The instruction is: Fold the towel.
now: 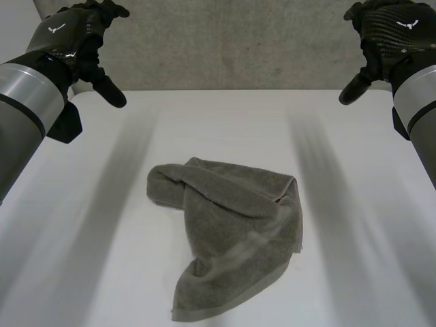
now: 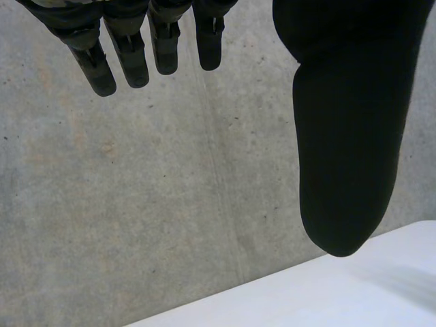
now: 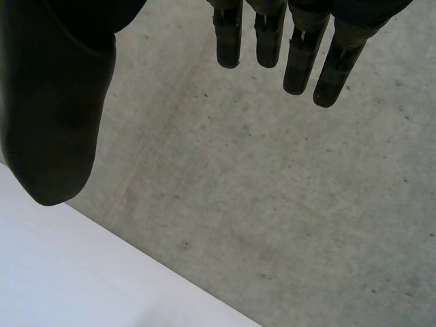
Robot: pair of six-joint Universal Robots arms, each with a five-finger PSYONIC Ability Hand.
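We read the towel point(image 1: 228, 231) as thick terry cloth, nubby & matt. The table point(image 1: 204, 122) looks smooth white w/ a faint sheen. Past the left hand point(image 2: 347, 136) fingertips, the wall point(image 2: 170, 191) is rough, pitted concrete. It & the right hand point(image 1: 392, 34): matt black, woven-look backs. Grey forearms point(image 1: 20, 109): satin metal.

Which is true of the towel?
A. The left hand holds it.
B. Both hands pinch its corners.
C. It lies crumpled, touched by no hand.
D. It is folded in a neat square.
C: the towel lies rumpled on the table, and the left hand and right hand are open, well away from it.
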